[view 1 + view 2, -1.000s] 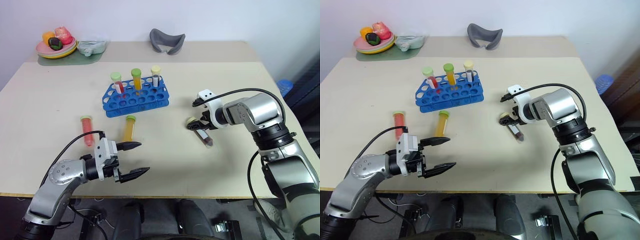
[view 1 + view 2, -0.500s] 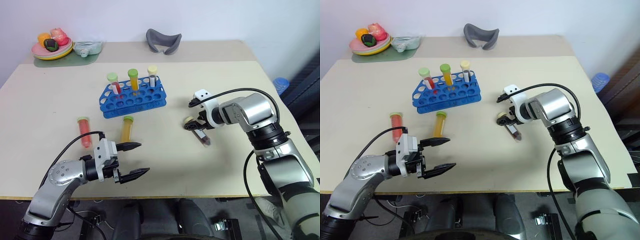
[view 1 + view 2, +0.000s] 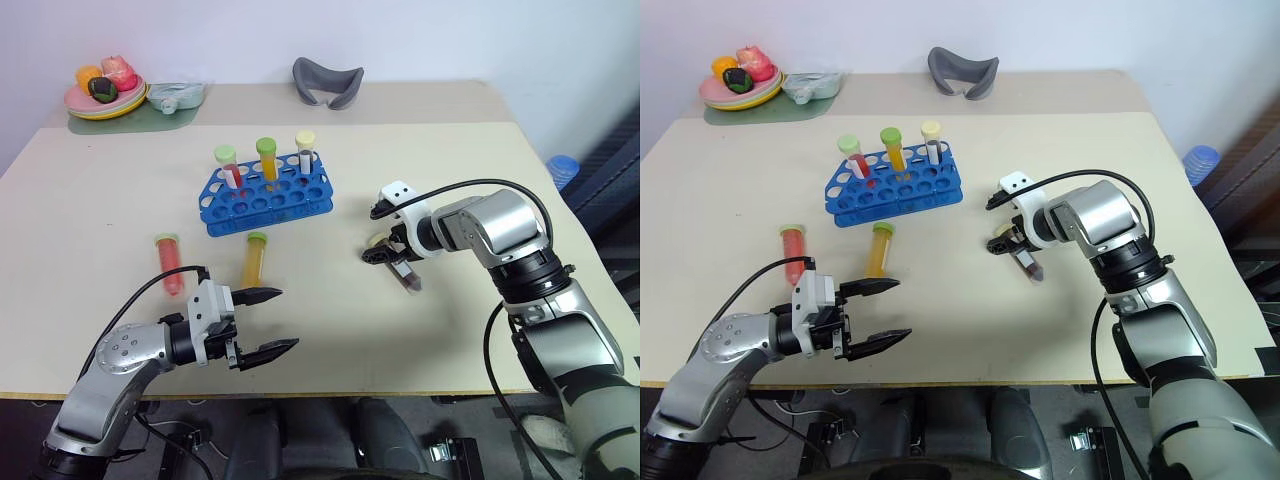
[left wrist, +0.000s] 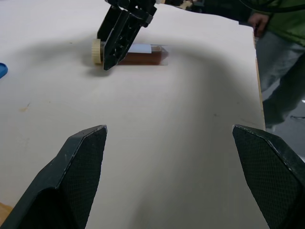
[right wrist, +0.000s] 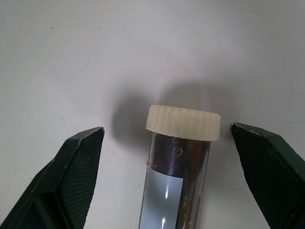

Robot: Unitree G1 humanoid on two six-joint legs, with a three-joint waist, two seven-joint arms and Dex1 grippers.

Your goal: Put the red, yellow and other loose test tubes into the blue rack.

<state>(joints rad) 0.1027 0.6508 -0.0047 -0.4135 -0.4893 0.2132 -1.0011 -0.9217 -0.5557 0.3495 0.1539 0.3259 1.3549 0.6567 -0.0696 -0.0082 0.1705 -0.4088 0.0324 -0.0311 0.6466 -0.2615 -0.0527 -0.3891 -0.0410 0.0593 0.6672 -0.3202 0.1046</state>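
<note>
The blue rack (image 3: 265, 197) stands mid-table with three capped tubes upright in it. Three loose test tubes lie on the table: a red one (image 3: 170, 264), an orange-yellow one (image 3: 255, 260) and a dark brown one with a cream cap (image 3: 403, 270). My right gripper (image 3: 384, 250) points down over the brown tube's cap end. Its fingers are open and stand either side of the cap (image 5: 183, 122) without touching it. My left gripper (image 3: 286, 318) hovers open and empty near the front edge, in front of the orange-yellow tube. The left wrist view shows the brown tube (image 4: 145, 53) across the table.
A plate of toy fruit (image 3: 104, 92) and a pale green item (image 3: 178, 96) sit at the back left corner. A grey curved object (image 3: 330, 80) lies at the back middle. Off the table's right side is a blue object (image 3: 562, 168).
The camera view has shifted a little. My right gripper has moved slightly to the left; my left gripper and all the tubes keep their places.
</note>
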